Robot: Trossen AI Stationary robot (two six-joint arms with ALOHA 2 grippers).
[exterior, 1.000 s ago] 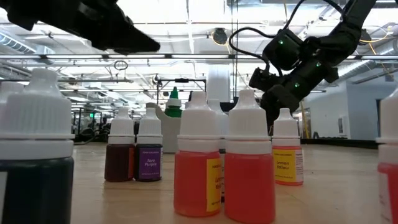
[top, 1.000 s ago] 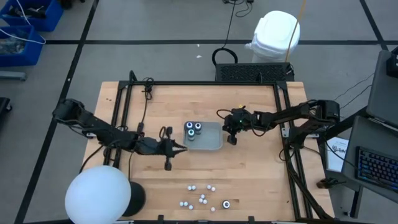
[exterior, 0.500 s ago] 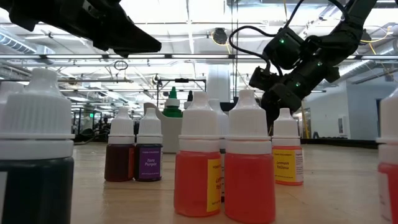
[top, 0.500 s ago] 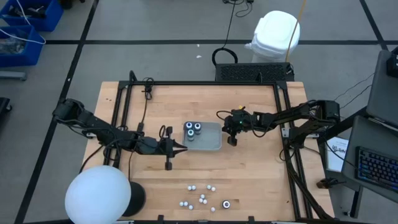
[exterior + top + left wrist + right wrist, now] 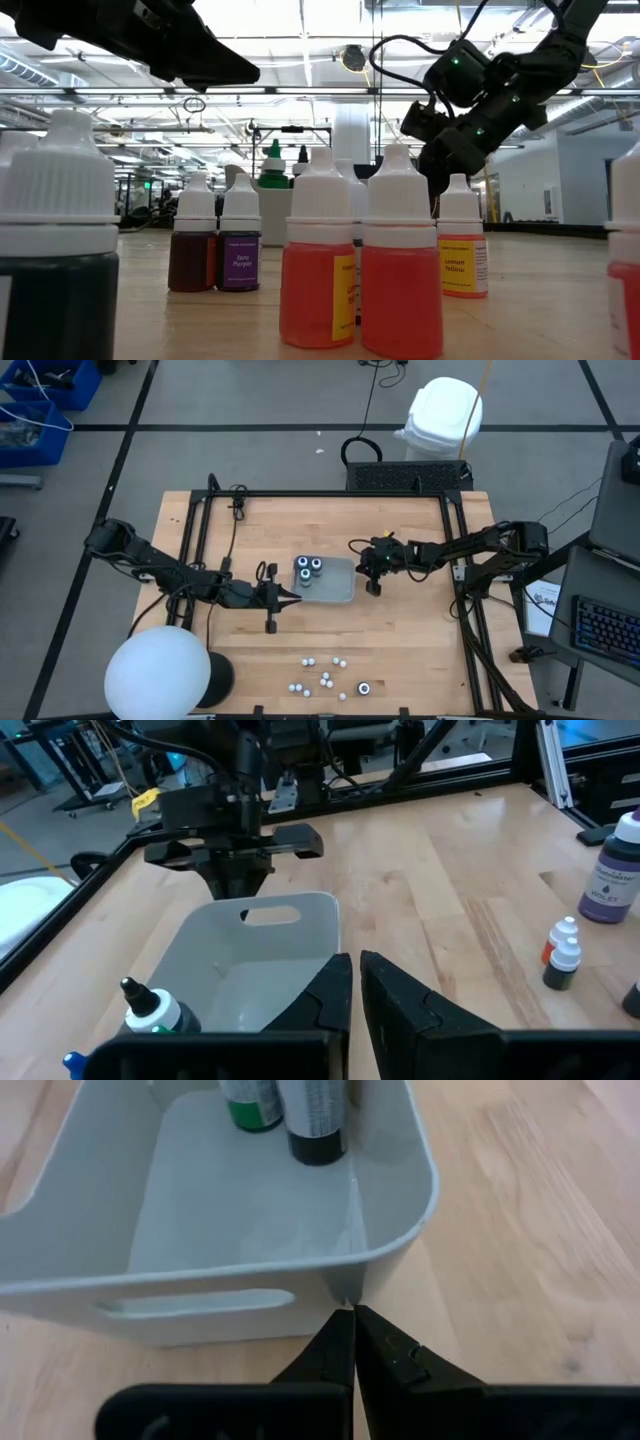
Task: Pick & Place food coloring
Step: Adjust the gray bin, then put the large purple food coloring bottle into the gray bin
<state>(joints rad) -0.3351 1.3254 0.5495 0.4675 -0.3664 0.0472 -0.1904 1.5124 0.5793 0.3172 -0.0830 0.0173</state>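
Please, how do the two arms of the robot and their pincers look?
Both arms are dark, thin and jointed, with black cables running along them. The left pincer ends in two black tapered fingers; the right pincer has the same, and small green lights glow near its wrist.

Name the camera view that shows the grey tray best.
The high view: the whole tray shows from above, with bottles at one end. The right wrist view shows only one handled wall close up. The left wrist view shows its inside, partly hidden. The low view hides it behind bottles.
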